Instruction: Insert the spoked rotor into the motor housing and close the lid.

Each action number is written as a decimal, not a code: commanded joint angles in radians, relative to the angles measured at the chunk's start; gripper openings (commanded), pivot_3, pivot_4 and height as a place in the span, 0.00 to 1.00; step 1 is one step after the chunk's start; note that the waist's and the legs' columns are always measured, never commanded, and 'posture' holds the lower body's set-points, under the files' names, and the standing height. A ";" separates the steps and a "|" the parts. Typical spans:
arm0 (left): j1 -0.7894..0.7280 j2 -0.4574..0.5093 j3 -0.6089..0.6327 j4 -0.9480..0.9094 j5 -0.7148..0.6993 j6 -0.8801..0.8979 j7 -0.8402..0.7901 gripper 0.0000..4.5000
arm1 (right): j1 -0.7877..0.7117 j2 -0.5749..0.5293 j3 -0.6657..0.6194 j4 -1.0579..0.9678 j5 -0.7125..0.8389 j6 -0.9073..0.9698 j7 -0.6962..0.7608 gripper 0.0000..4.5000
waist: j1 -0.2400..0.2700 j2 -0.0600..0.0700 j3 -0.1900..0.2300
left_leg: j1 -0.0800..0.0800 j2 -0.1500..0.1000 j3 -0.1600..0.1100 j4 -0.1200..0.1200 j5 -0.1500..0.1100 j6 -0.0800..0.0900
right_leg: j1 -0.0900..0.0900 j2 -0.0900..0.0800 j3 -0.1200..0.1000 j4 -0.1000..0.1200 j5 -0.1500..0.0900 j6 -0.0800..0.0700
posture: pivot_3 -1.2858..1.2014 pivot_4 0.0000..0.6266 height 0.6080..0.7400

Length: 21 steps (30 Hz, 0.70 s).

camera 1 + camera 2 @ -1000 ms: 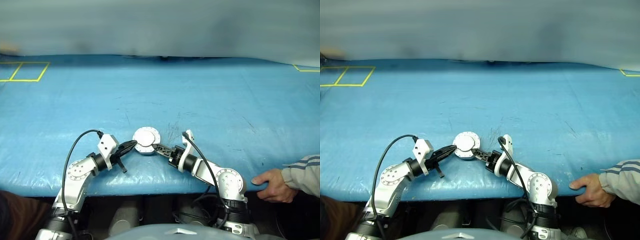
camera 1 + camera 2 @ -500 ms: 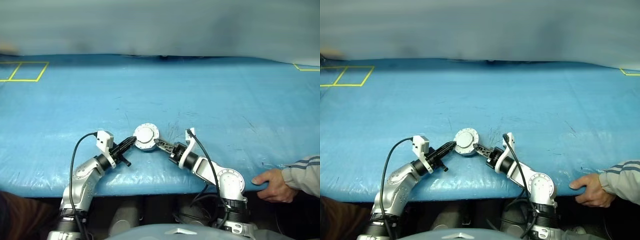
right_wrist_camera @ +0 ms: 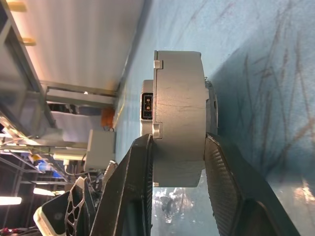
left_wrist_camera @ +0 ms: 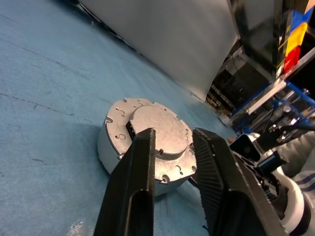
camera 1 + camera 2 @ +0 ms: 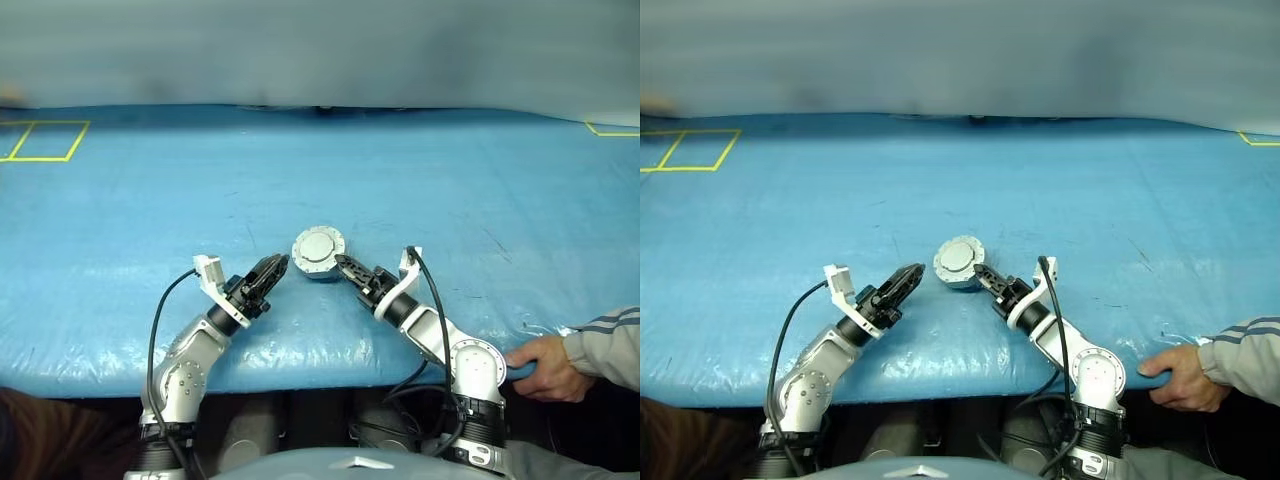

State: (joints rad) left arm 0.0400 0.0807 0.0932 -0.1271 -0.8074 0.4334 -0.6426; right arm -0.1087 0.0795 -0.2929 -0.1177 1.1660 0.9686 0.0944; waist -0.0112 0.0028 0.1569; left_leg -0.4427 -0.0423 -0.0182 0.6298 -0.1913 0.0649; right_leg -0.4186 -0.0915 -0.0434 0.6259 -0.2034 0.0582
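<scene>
Centre frame, just above blue table: motor housing with lid seated. Right gripper clamped across housing; left gripper parted, just beside, empty. Closing step apparently complete; next, probably handover to left gripper.

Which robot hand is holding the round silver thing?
The right gripper: its fingers clamp the round silver motor housing. The left gripper sits open beside it, not touching.

Nothing readable is showing up anywhere here, no text, labels, brands or numbers on any surface I can see.
</scene>
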 commanded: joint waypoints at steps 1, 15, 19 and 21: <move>0.005 -0.029 0.021 -0.058 -0.087 0.042 0.021 0.65 | -0.060 0.069 -0.001 -0.078 0.144 -0.035 -0.003 0.26 | -0.001 0.000 0.001 | 0.000 0.000 0.000 0.001 0.000 0.000 | 0.000 0.001 0.000 0.000 0.000 0.000 | 0.52 0.24 1.00; -0.011 -0.109 0.074 -0.069 -0.372 0.211 0.128 0.99 | -0.074 0.037 0.090 -0.109 0.297 -0.080 -0.085 0.26 | 0.000 -0.001 0.003 | 0.000 0.000 0.000 0.002 0.000 0.001 | 0.002 0.003 0.001 0.000 0.000 0.000 | 0.52 0.24 1.00; -0.032 -0.119 0.086 -0.059 -0.422 0.229 0.144 0.99 | -0.055 0.034 0.121 -0.115 0.306 -0.079 -0.088 0.26 | 0.000 -0.001 0.003 | 0.000 0.000 0.000 0.004 0.000 0.001 | 0.003 0.004 0.001 0.000 0.001 0.000 | 0.52 0.24 1.00; -0.045 -0.122 0.087 -0.047 -0.423 0.231 0.154 0.99 | -0.048 0.030 0.133 -0.120 0.312 -0.082 -0.089 0.26 | 0.000 -0.001 0.003 | 0.000 0.000 -0.001 0.005 0.000 0.001 | 0.003 0.004 0.001 0.000 0.001 0.000 | 0.52 0.24 1.00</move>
State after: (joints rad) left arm 0.0088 -0.0366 0.1784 -0.1445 -1.2021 0.6533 -0.4939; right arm -0.1448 0.0757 -0.1763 -0.1688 1.4229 0.8981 -0.0161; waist -0.0115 0.0015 0.1600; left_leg -0.4424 -0.0420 -0.0188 0.6351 -0.1913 0.0655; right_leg -0.4153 -0.0868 -0.0420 0.6264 -0.2024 0.0578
